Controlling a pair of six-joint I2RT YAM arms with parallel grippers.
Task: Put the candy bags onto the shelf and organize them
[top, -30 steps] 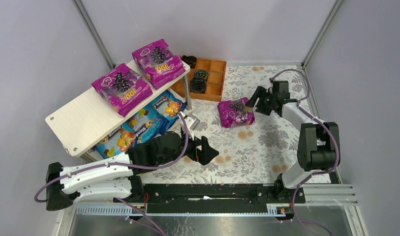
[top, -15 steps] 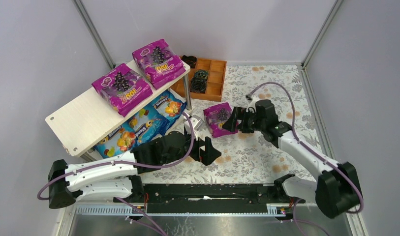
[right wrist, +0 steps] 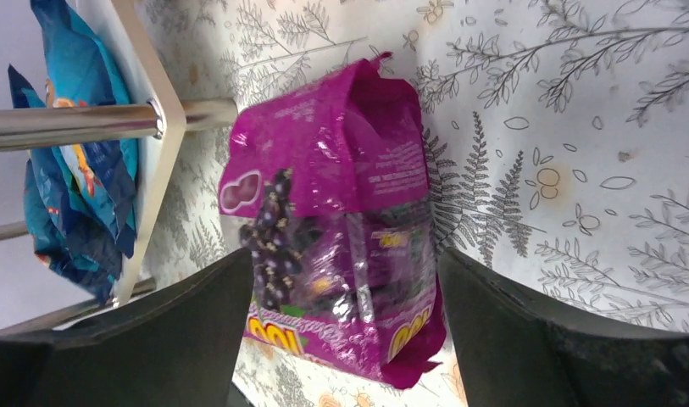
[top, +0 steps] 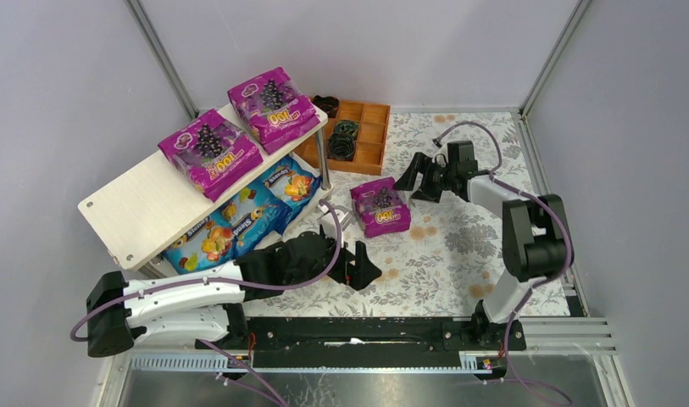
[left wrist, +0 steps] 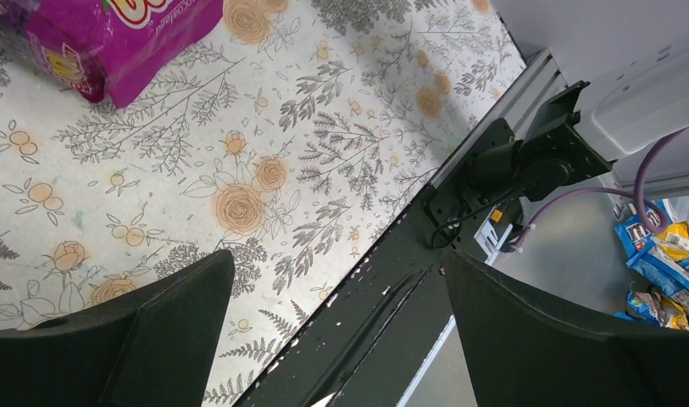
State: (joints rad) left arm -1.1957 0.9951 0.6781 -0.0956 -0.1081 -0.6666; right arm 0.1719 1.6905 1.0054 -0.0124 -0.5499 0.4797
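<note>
A magenta-purple candy bag (top: 380, 208) lies on the table beside the shelf's front post; it also shows in the right wrist view (right wrist: 341, 170). My right gripper (top: 411, 188) is open just right of it, with the jaws either side of its near end (right wrist: 345, 254) and not touching. My left gripper (top: 368, 264) is open and empty in front of the bag, over the table's near edge (left wrist: 336, 263). The pale shelf (top: 146, 203) holds two purple bags (top: 209, 151) (top: 271, 106) on top and blue bags (top: 239, 216) on the lower tier.
An orange-brown compartment tray (top: 363, 136) with black coiled rings (top: 344, 140) stands behind the shelf's right end. The shelf's metal post (top: 323, 165) is close to the loose bag. The black base rail (top: 358, 331) runs along the near edge.
The right gripper moved the purple bag left toward the shelf, let go of it and drew back to the right. The left gripper shifted slightly down.
</note>
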